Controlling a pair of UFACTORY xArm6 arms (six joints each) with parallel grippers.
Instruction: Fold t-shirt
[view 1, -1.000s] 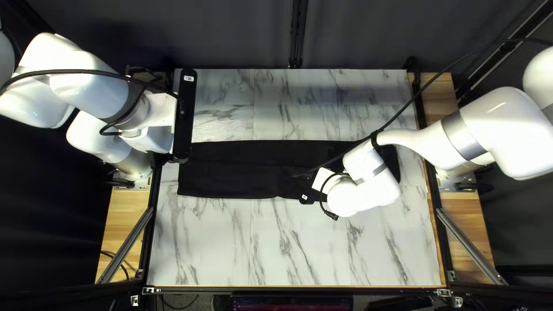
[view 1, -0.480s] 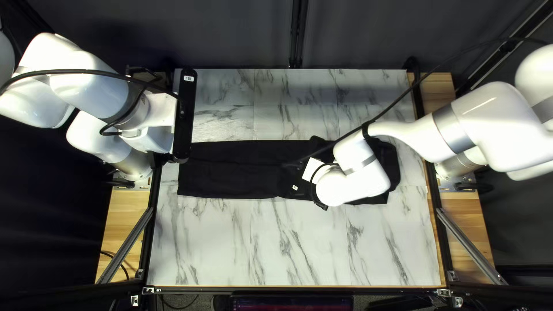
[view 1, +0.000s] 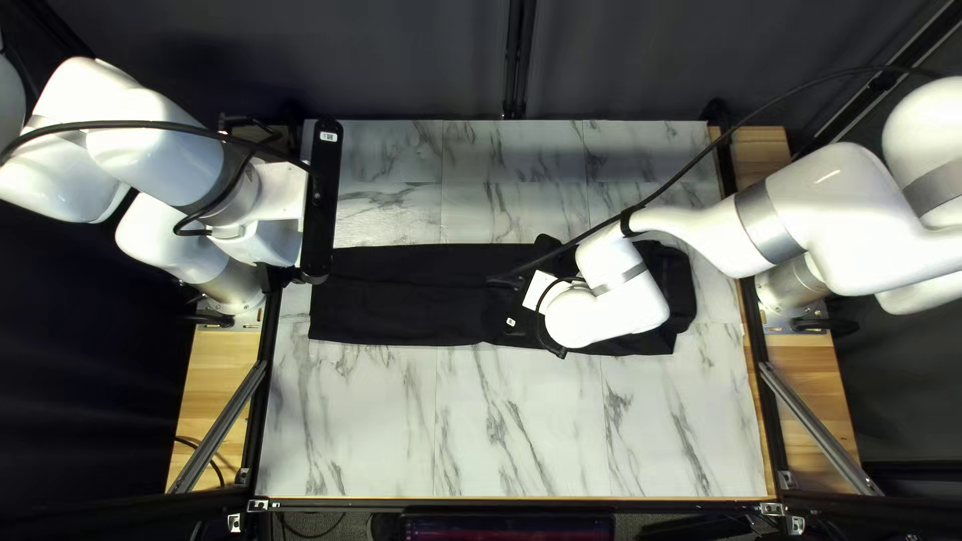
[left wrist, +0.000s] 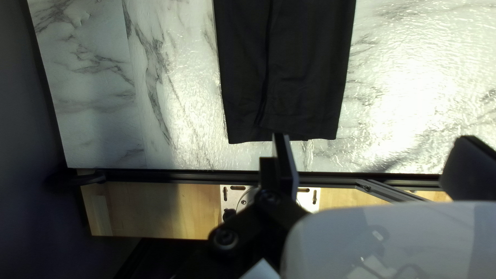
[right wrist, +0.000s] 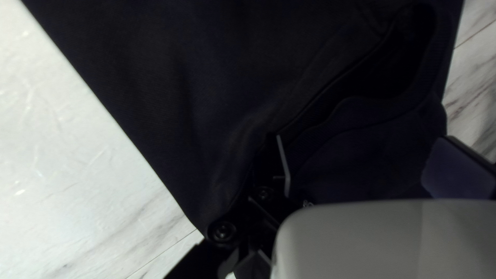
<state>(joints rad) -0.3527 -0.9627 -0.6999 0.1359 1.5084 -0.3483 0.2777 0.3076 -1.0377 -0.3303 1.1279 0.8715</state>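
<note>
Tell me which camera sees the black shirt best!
The top left view, because it shows most of the black shirt, though my right arm hides part. The left wrist view shows only one end, ahead of my left tool. The right wrist view shows a rumpled part up close.

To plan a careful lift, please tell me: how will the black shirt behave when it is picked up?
The black shirt is probably floppy: it lies flat, with soft creases. It looks light, as its hem lies thin on the table. Its layers may separate, since a cloth edge runs along its length.
</note>
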